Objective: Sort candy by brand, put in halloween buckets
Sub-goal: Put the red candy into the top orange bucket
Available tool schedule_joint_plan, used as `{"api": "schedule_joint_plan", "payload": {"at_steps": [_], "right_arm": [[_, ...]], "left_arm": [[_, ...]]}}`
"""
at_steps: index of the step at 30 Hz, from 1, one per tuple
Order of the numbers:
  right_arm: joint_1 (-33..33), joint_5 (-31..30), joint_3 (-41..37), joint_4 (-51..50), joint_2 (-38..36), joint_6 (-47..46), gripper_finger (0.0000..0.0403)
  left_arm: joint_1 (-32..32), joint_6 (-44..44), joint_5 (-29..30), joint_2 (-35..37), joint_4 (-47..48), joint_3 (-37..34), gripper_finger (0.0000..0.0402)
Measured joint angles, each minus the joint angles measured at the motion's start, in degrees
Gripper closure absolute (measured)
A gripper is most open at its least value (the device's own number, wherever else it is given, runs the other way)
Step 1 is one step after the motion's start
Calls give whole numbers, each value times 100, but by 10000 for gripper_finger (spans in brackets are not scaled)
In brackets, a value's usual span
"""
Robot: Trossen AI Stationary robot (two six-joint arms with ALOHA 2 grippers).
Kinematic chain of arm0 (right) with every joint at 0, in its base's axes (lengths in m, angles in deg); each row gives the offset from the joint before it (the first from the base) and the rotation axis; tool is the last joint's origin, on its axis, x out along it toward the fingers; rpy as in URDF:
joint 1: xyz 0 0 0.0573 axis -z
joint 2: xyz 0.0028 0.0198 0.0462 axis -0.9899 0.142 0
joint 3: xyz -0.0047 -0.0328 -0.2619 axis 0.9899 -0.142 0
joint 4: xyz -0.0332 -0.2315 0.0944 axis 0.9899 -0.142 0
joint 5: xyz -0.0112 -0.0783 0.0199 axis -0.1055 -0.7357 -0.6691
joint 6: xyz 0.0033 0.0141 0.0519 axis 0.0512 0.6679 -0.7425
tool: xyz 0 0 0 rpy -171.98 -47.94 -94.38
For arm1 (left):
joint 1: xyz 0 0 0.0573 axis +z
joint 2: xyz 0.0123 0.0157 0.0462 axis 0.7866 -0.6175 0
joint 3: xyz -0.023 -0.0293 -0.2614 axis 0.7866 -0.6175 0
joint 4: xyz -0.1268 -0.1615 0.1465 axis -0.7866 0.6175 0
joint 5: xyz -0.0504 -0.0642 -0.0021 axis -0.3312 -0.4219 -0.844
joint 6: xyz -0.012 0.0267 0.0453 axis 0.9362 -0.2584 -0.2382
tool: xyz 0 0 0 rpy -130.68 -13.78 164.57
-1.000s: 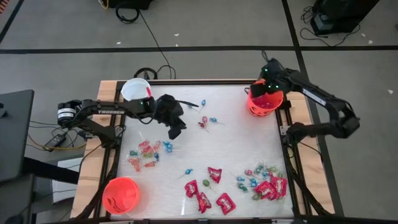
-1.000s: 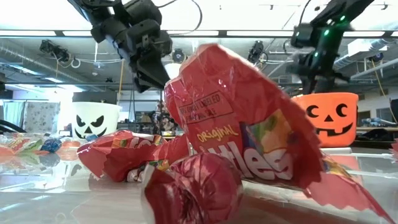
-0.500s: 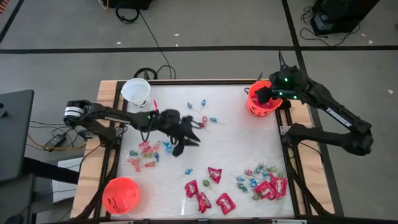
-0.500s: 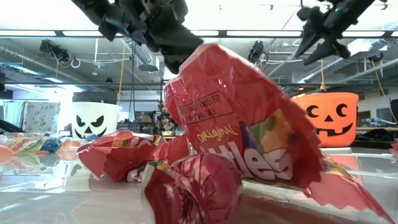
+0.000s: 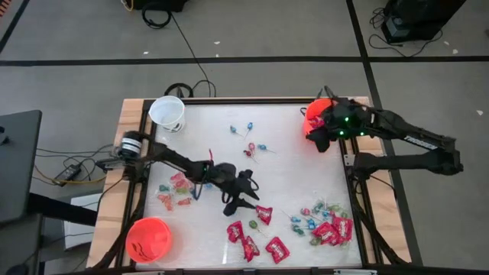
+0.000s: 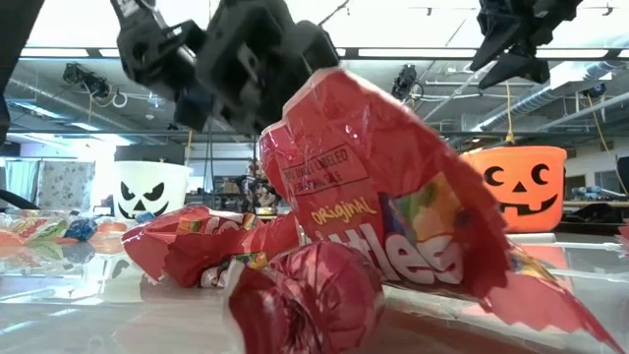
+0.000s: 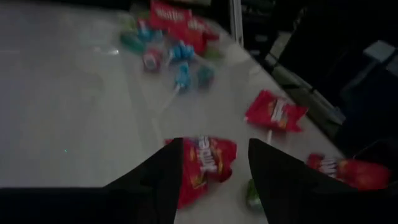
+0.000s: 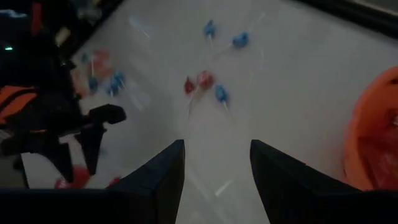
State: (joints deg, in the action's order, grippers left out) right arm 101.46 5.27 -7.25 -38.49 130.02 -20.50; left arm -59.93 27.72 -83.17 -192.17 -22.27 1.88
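My left gripper (image 5: 244, 200) (image 7: 214, 146) hangs open low over the middle of the table. A red candy packet (image 7: 208, 163) (image 5: 263, 215) lies flat on the table below and between its fingers; I see no touch. My right gripper (image 5: 317, 136) (image 8: 217, 146) is open with nothing in it, raised beside the orange halloween bucket (image 5: 313, 121) (image 8: 379, 137) at the far right. A white bucket (image 5: 168, 113) stands at the far left and a second orange bucket (image 5: 149, 238) at the near left.
Blue lollipops (image 5: 250, 145) lie scattered at the far middle. Small orange-red and green pieces (image 5: 177, 191) lie at the left, red packets (image 5: 256, 241) at the near edge, and a mixed heap (image 5: 325, 228) at the near right. One red packet (image 6: 393, 206) fills the low view.
My left gripper has swept from beside the white bucket toward the near edge and the right, sinking over the red packets and tipping more level, and it has opened. My right gripper has risen from above the far orange bucket and drawn slightly toward the near edge.
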Motion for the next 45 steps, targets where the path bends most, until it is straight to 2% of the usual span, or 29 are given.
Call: {"api": "schedule_joint_plan", "payload": {"at_steps": [7, 12, 16, 21, 23, 28, 33, 39, 45], "right_arm": [[-486, -161, 0, 0, 387, -128, 211], [-704, -163, 0, 2, 612, -149, 211], [-853, -163, 0, 9, 735, -151, 211], [-1041, -334, 0, 13, 868, -185, 211], [-1108, -332, 0, 14, 936, -217, 211], [-1388, -217, 0, 209, 1116, -329, 211], [-1532, 441, 0, 984, 1206, -652, 211], [-1428, 530, 0, 1730, 1280, -1774, 211], [-1236, 585, 0, 3095, 1293, -2200, 210]], "left_arm": [[-128, -15, 10, -836, -86, 509, 213], [-145, 1, 152, -1140, -78, 692, 220], [-150, 13, 490, -1151, 193, 709, 268], [-112, 145, 489, -1149, 335, 709, 375], [-81, 414, 485, -1102, 284, 700, 383], [29, 438, 1025, -528, 273, 677, 377], [400, 583, 1524, 345, 948, 687, 382], [887, -292, 1664, 1282, 1458, 688, 381], [1318, -766, 1675, 1733, 1446, 689, 381]]}}
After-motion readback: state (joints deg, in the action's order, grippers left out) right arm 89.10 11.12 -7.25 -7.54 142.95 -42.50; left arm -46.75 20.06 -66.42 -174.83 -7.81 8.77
